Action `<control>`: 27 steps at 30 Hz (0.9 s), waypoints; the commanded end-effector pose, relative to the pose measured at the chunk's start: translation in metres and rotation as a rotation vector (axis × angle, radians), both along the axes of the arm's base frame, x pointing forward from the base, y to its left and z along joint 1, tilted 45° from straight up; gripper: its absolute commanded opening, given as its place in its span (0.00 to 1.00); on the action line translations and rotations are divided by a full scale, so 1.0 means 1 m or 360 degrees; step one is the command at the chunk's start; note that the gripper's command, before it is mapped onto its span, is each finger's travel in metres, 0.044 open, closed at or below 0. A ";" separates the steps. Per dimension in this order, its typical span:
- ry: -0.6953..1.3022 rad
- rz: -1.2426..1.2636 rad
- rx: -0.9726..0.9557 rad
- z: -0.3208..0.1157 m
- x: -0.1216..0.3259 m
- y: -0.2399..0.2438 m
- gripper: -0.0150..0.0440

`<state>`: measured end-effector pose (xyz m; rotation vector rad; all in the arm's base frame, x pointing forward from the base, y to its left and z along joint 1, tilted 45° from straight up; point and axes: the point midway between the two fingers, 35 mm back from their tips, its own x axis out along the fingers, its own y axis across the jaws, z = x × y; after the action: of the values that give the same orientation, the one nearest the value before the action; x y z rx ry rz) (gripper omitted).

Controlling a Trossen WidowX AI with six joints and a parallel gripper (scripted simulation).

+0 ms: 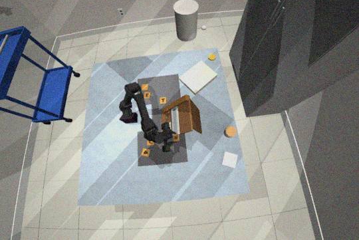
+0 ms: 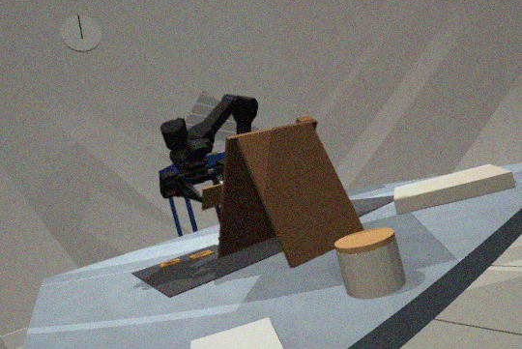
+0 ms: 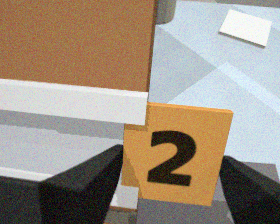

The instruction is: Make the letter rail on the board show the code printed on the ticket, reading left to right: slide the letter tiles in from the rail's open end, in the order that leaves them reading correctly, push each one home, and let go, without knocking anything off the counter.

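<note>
My gripper (image 1: pixel 174 138) (image 3: pixel 171 157) is shut on the orange tile marked 2 (image 1: pixel 176 137) (image 2: pixel 211 196) (image 3: pixel 211 150). The tile is upright at the right open end of the white rail (image 1: pixel 176 121) (image 3: pixel 71 102). Its left edge is behind the rail's upper lip, while most of it sticks out to the right. The rail runs along the brown board (image 2: pixel 300 189) (image 3: pixel 71 45). No tile shows in the rail part in the wrist view. Loose tiles include a T (image 1: pixel 163 100), an apparent E (image 1: pixel 147 95), and an apparent A (image 1: pixel 145 152). I cannot read the ticket's code.
A dark mat (image 1: pixel 171 84) (image 2: pixel 179 285) lies under the loose tiles. An orange-lidded jar (image 1: pixel 231 131) (image 2: pixel 369 266) stands behind the board. A thick cream block (image 1: pixel 198 76) (image 2: pixel 449 190), a yellow disc (image 1: pixel 212 56) and a white square (image 1: pixel 229 159) (image 3: pixel 246 27) lie farther out.
</note>
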<state>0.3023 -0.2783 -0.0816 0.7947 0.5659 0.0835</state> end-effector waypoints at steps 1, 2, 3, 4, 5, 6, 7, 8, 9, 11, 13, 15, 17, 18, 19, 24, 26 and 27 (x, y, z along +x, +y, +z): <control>0.0009 -0.0006 0.0008 0.001 0.000 0.003 0.25; 0.0009 -0.0006 0.0009 0.001 0.000 0.003 0.25; 0.0009 -0.0006 0.0009 0.001 0.000 0.003 0.25; 0.0009 -0.0006 0.0009 0.002 0.000 0.004 0.25; 0.0009 -0.0006 0.0009 0.002 0.000 0.004 0.25; 0.0009 -0.0006 0.0009 0.002 0.000 0.004 0.25; 0.0009 -0.0006 0.0009 0.003 0.000 0.005 0.25; 0.0009 -0.0006 0.0009 0.003 0.000 0.005 0.25; 0.0009 -0.0006 0.0009 0.003 0.000 0.005 0.25; 0.0009 -0.0006 0.0009 0.004 0.001 0.006 0.25; 0.0009 -0.0006 0.0009 0.005 0.001 0.007 0.25; 0.0009 -0.0006 0.0009 0.005 0.001 0.007 0.25; 0.0009 -0.0006 0.0009 0.006 0.001 0.008 0.25; 0.0009 -0.0006 0.0009 0.007 0.001 0.009 0.25; 0.0009 -0.0006 0.0009 0.007 0.001 0.009 0.25; 0.0009 -0.0006 0.0010 0.009 0.001 0.011 0.25; 0.0009 -0.0006 0.0010 0.009 0.002 0.011 0.25; 0.0009 -0.0006 0.0010 0.010 0.002 0.012 0.25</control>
<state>0.3044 -0.2686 -0.0724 0.7958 0.5661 0.0839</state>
